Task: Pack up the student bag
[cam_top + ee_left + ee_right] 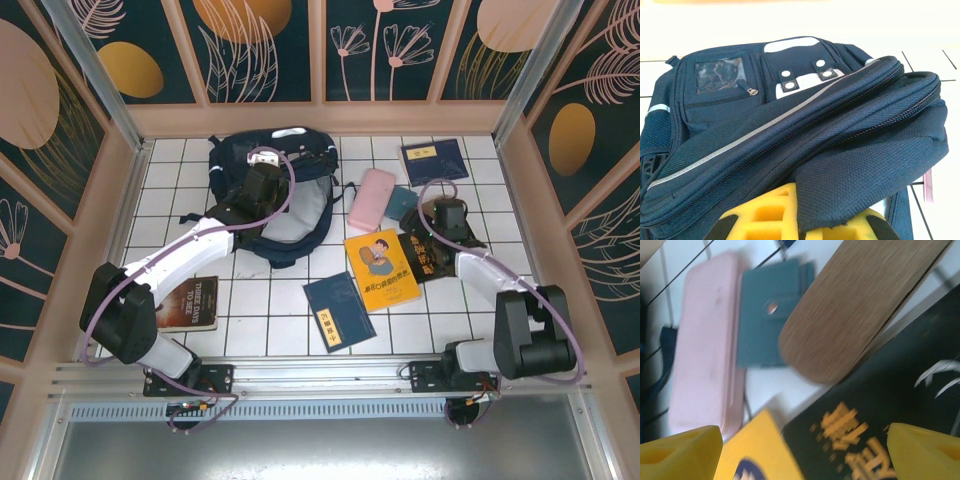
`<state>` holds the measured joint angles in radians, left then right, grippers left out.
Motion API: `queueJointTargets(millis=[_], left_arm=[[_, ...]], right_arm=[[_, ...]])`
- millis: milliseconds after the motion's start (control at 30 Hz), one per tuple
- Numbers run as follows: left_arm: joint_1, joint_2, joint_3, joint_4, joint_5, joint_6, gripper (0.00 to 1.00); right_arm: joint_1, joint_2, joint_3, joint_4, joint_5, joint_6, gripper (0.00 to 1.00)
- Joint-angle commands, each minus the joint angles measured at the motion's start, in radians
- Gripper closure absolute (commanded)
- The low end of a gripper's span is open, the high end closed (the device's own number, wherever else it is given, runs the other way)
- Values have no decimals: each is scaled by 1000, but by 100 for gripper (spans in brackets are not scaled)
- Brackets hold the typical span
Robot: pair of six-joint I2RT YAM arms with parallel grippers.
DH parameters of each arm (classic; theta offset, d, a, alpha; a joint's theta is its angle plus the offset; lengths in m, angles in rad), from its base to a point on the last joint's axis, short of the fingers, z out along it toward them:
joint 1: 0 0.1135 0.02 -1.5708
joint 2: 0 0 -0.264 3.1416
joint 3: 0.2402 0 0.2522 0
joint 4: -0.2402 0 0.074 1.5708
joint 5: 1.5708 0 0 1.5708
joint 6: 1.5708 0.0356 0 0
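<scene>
With your left hand [812, 220] clamped on the large navy-blue fabric backpack [790, 125], you needed its flap lifted high while your spread right hand [802, 452] was still empty above the flat black book [880, 390].

One student bag [305, 150] is sitting in view. Five books are lying about: a navy book [434, 160], a second navy book [339, 311], a yellow book [381, 270], a black book [428, 265] and a brown book [190, 303]. One pink case [370, 198], one teal wallet [401, 203] and one brown glasses case are lying among them.
</scene>
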<state>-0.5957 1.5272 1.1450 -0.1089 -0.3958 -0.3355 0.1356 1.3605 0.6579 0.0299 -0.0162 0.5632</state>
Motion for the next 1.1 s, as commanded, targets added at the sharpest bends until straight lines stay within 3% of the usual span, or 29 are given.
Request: queueJointTargets(millis=[0,233,400,500,567,700,733,900,1067], left_arm=[[1,-35,30,99,10,-26,100],[2,-16,21,84,27,-31,100],[2,28,16,43,-37,-52,100],[1,57,8,27,-9,-76,99],[2,48,-18,31,19,-95,86],[2,-16,-90,15,95,-160,52],[0,-35,-112,8,120,-178,50],[-31,-132,-261,17,260,-275,47],[-134,-126,-284,56,311,-340,56]], right_arm=[[-40,83,91,19,53,-11,13],[-61,186,184,-5,47,-9,12],[-58,118,95,-15,-8,-11,12],[-37,40,8,-23,-44,-10,13],[-5,-9,-44,-36,-51,-8,14],[71,-90,-103,-71,-61,7,14],[93,-105,-111,-77,-65,11,14],[172,-144,-157,-127,-41,51,14],[175,-193,-245,-108,-64,90,15]])
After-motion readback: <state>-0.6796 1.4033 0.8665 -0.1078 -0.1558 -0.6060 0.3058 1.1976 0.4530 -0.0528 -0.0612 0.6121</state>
